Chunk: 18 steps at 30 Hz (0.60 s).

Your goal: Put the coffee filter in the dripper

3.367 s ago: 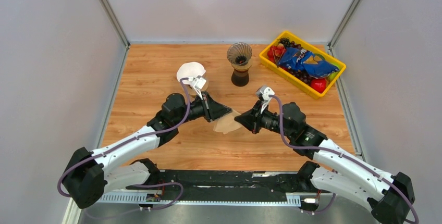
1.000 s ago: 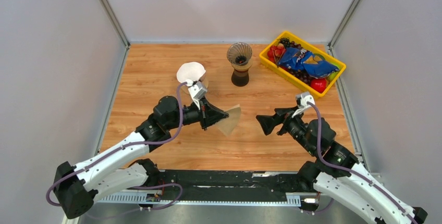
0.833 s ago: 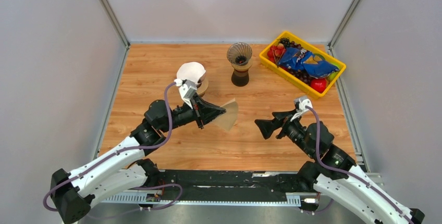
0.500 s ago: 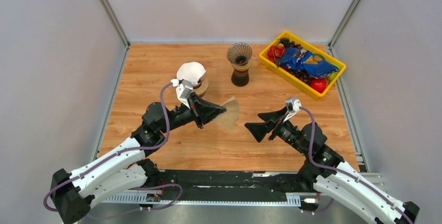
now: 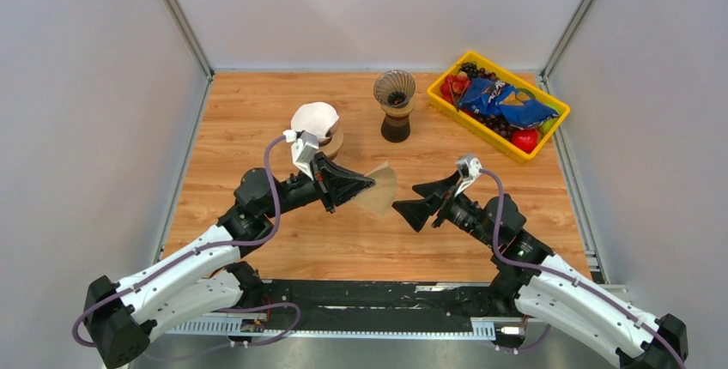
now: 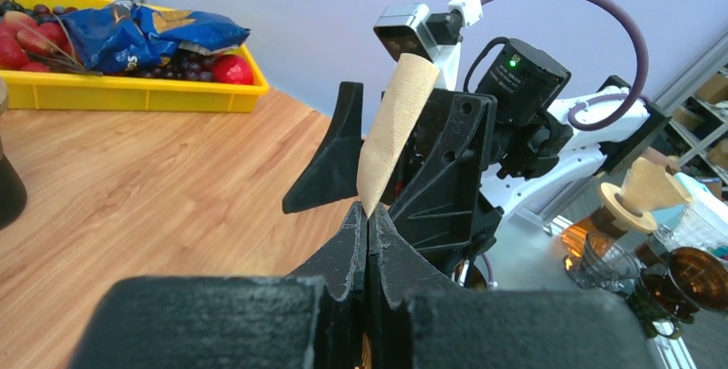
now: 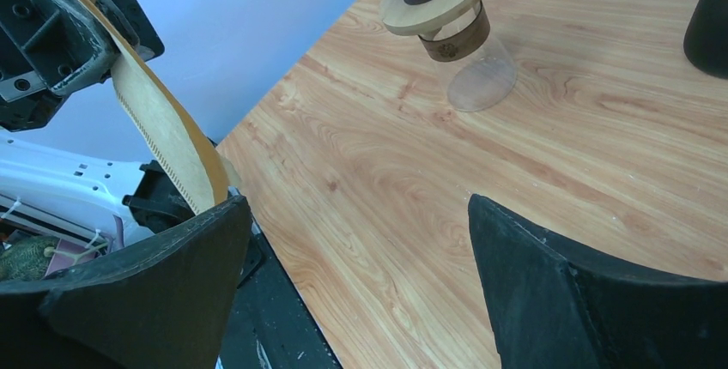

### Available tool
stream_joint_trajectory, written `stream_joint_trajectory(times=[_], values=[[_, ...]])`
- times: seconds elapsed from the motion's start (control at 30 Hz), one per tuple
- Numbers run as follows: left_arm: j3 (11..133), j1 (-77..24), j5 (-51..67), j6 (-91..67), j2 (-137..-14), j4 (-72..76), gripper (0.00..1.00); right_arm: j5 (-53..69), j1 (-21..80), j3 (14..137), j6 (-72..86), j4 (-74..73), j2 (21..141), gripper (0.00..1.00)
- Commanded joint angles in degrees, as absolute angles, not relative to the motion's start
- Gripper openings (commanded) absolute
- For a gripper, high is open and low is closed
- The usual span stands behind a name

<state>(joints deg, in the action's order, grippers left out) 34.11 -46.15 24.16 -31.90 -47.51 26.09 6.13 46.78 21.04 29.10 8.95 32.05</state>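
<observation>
A tan paper coffee filter (image 5: 382, 190) hangs folded above the middle of the table, pinched at one corner by my left gripper (image 5: 370, 184), which is shut on it. In the left wrist view the coffee filter (image 6: 395, 129) rises from the left gripper (image 6: 367, 214) and stands in front of the right gripper's spread fingers (image 6: 330, 163). My right gripper (image 5: 408, 200) is wide open, facing the filter's free edge. In the right wrist view the filter (image 7: 163, 129) runs down to the left finger (image 7: 146, 292), and nothing lies between the jaws. The empty dark glass dripper (image 5: 394, 90) stands on its dark base at the back centre.
A second dripper holding a white filter (image 5: 315, 119) sits on a wood-collared glass carafe (image 7: 468, 51) behind the left gripper. A yellow bin (image 5: 446, 107) with a blue snack bag and fruit stands at the back right. Grey walls close in both sides.
My right gripper has swung left toward the filter, staying open. The left gripper has raised the filter slightly and then held it in place.
</observation>
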Motion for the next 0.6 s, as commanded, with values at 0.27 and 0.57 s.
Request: stream_joint_trajectory(times=[0.27, 0.57], values=[[34.48, -46.40, 27.53, -32.28, -48.27, 29.20, 0.00, 6.51, 46.69, 23.91, 29.75, 13.61, 31.32, 1.00], [34.48, -46.37, 27.86, -32.52, -48.67, 29.62, 0.00, 7.45, 46.71, 24.18, 29.08, 13.48, 30.51, 1.00]])
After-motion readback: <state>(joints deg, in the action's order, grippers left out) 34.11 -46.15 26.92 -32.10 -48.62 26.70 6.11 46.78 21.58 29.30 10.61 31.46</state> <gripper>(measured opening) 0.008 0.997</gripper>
